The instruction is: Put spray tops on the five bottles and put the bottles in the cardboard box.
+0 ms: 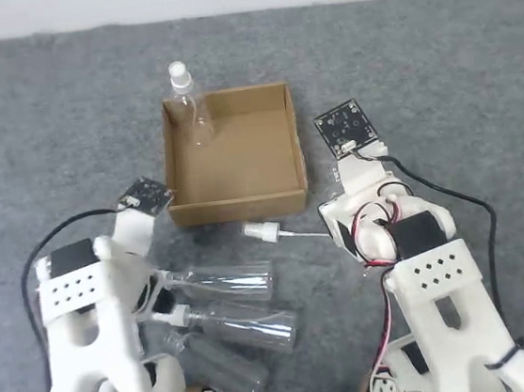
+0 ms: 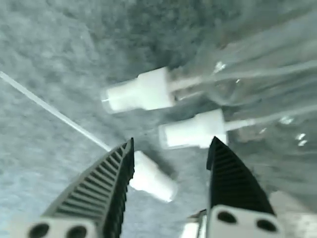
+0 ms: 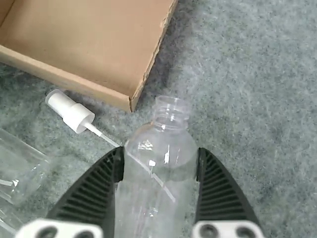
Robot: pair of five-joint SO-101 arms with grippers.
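Note:
My right gripper (image 3: 158,161) is shut on a clear bottle (image 3: 159,148) with a bare neck, held just off the cardboard box (image 3: 89,44) corner. A loose white spray top (image 3: 69,111) with its thin tube lies on the carpet beside that box (image 1: 239,203). A capped bottle (image 1: 191,109) leans in the box's far left corner. My left gripper (image 2: 172,144) is open above two white spray tops (image 2: 141,91) (image 2: 195,130) fitted on lying bottles (image 1: 225,282). A third spray top (image 2: 151,177) with a thin tube lies by one finger (image 2: 111,183).
Three clear bottles (image 1: 249,327) lie side by side on the grey carpet by the left arm (image 1: 94,300). The right arm (image 1: 421,263) stands right of the box with cables trailing. A pale wall edges the carpet at the back.

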